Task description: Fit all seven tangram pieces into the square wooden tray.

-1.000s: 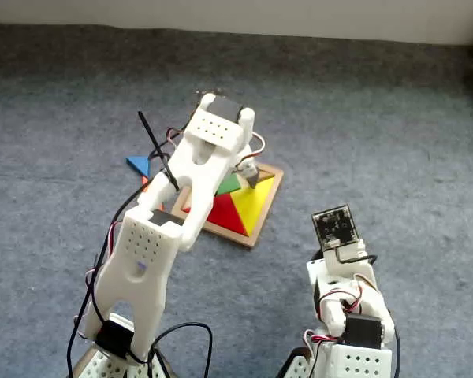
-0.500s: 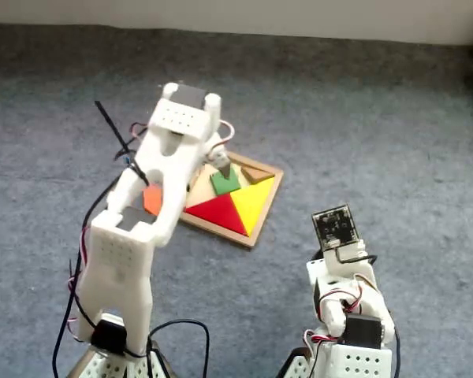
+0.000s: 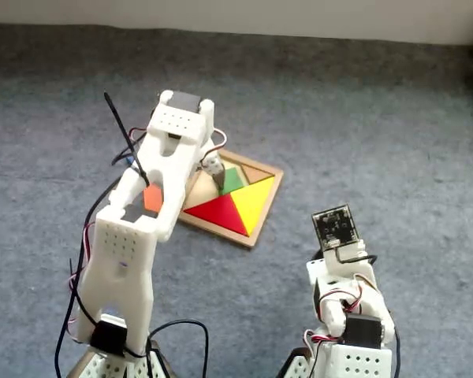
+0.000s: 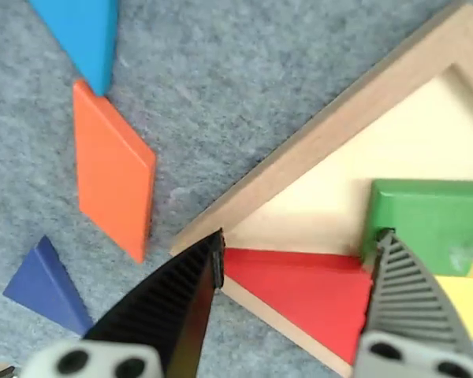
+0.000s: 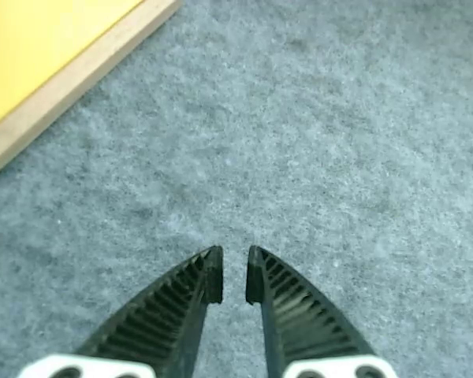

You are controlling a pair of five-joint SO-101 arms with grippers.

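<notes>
The square wooden tray lies mid-table and holds a red triangle, a yellow triangle and a green piece. My left gripper hovers open over the tray's left side. In the left wrist view it spans the red triangle beside the green piece and grips nothing. Outside the tray rim lie an orange parallelogram, a light blue triangle and a small dark blue triangle. My right gripper is shut, low over bare carpet.
Grey carpet covers the whole table. The right arm stands folded near the front, right of the tray. A corner of the tray with the yellow piece lies ahead of the right gripper. A brownish shape sits in the tray's far corner.
The left arm has swung left, carrying its gripper from the tray's far corner to over the tray's left side. The right arm has not moved.
</notes>
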